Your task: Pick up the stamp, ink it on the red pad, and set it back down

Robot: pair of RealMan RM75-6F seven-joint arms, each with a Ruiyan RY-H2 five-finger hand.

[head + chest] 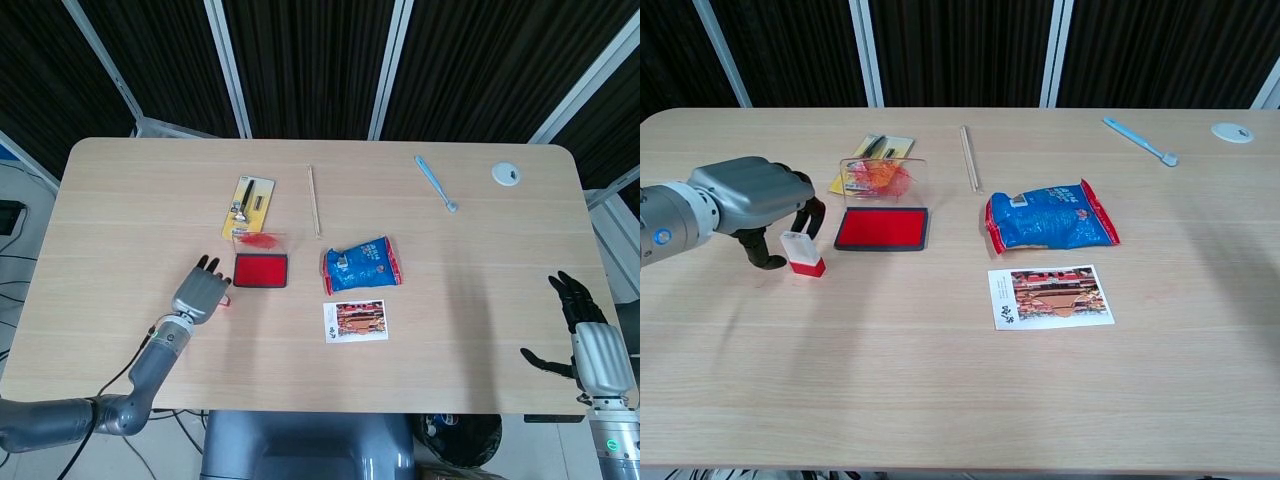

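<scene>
A small white stamp with a red base [801, 252] stands upright on the pale wooden table [470, 330], just left of the red ink pad in its black tray [882, 228], as the robot's grey left hand [752, 196] arches over it with thumb and dark fingers curled down on either side. Whether those fingers actually touch the stamp cannot be made out from the chest view, and from the head view the left hand [200, 291] hides nearly all of the stamp, leaving only a sliver of red at its fingertips. The pad's clear lid stands open behind it, with a red-orange blur inside that is too small to identify. Only the head view takes in the right hand [585, 340], at the table's near right corner, fingers spread and empty; the chest view does not show it. Elsewhere on the table lie a yellow card package [248, 206], a thin wooden stick [314, 200], a blue snack bag with red ends [1051, 217], a printed photo card [1051, 296], a light blue toothbrush [1141, 141] and a small white disc [506, 174].
</scene>
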